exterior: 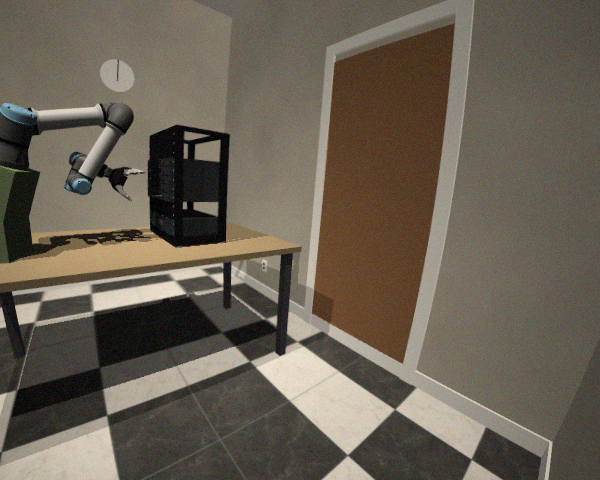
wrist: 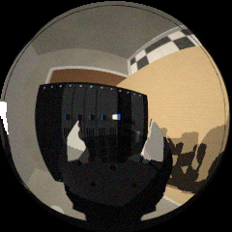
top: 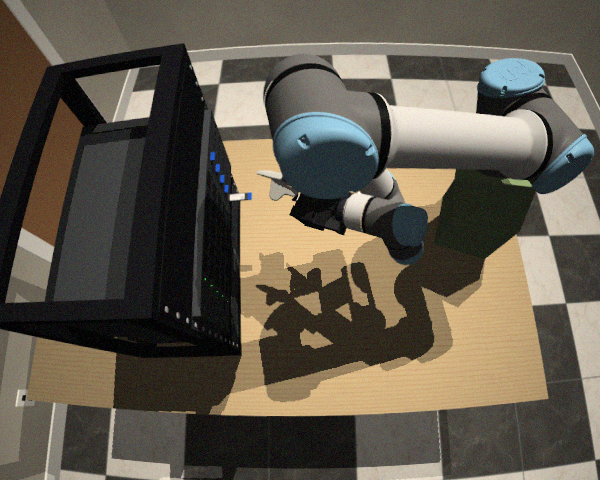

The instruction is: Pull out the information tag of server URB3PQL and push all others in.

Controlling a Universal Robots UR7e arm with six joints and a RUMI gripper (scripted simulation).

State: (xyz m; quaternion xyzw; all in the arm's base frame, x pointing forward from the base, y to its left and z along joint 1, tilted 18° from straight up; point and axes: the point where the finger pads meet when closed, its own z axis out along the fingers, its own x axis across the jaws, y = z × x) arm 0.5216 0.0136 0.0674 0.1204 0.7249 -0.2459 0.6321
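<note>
The black server rack stands on the wooden table, and also shows in the side view and the wrist view. Several blue tag ends sit flush in a row on its front. One information tag sticks out, white with a blue tip; it shows in the wrist view too. My gripper is open and empty, a short way back from the rack front, level with the pulled-out tag. Its two pale fingers frame the rack face in the wrist view.
The arm's green base block stands at the right of the table. The table edge lies close behind and beside the rack. A brown door is in the wall beyond.
</note>
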